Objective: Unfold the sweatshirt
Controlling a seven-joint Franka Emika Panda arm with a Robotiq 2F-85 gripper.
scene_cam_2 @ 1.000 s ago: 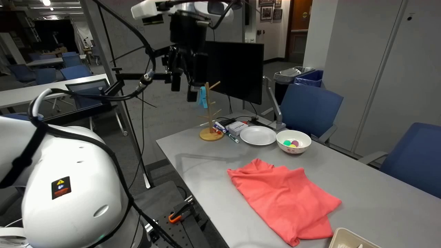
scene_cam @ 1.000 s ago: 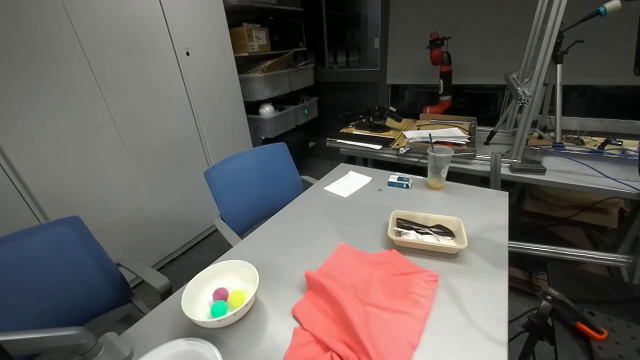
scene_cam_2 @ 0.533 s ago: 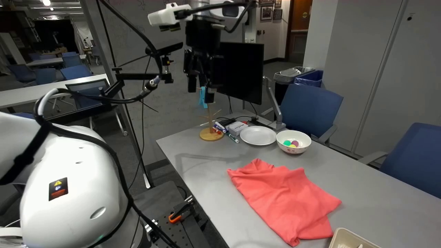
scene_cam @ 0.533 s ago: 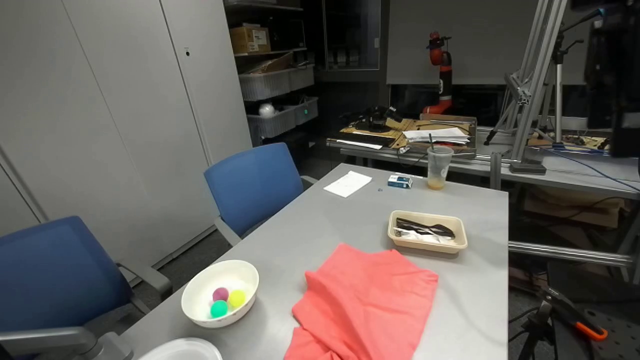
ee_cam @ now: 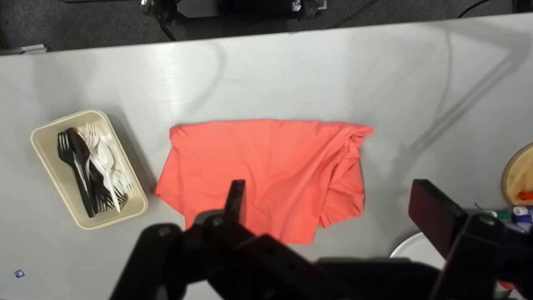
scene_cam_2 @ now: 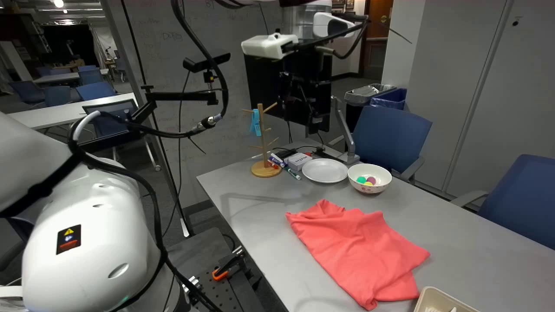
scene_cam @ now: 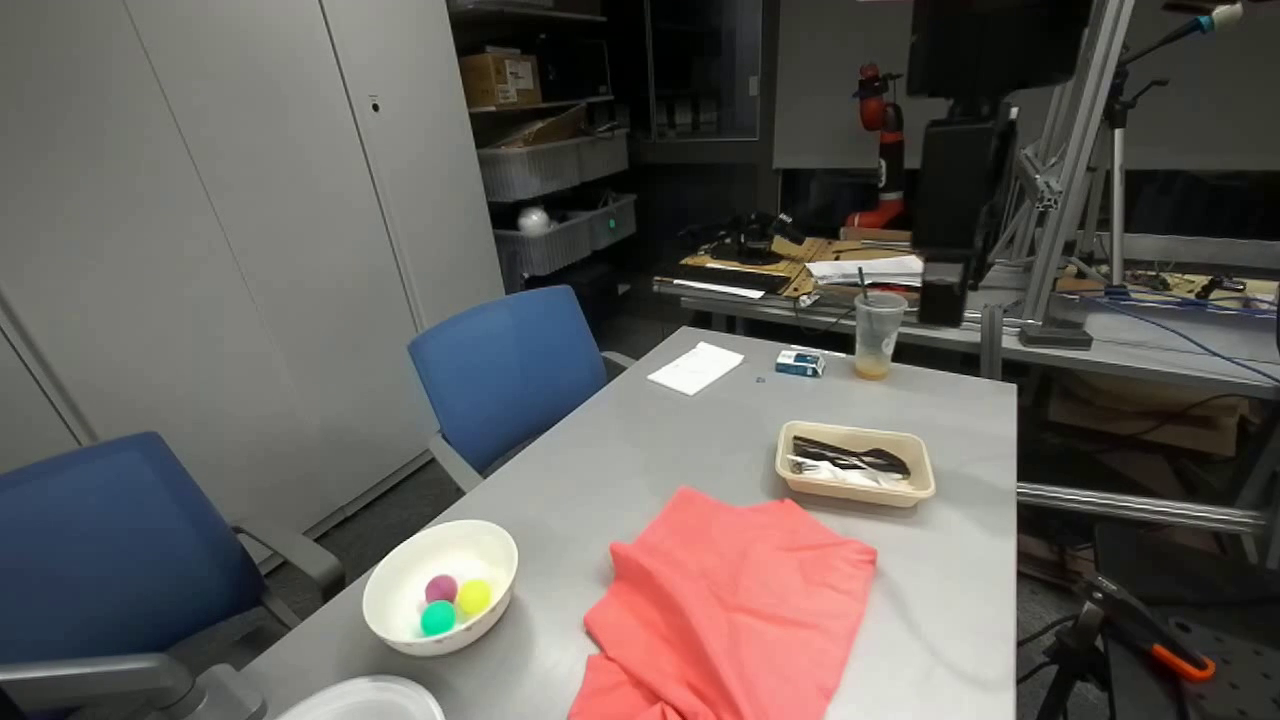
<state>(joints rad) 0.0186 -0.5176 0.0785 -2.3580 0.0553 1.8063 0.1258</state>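
Hangs with fingers [ee_cam: 433, 216] spread and gripping nothing, with the rumpled coral sweatshirt [ee_cam: 275, 173] well below, lengthwise in line with their gap.

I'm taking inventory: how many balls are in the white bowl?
3, all in the white bowl: in an exterior view, the purple ball at the back, the yellow ball at right, the green ball in front. None appears hidden.

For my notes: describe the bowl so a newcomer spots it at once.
On the grey table lies the coral sweatshirt. Near it, beside the white plate, sits the white bowl; unlike that shallow neighbour, it is deep and holds three balls: purple, yellow and green.
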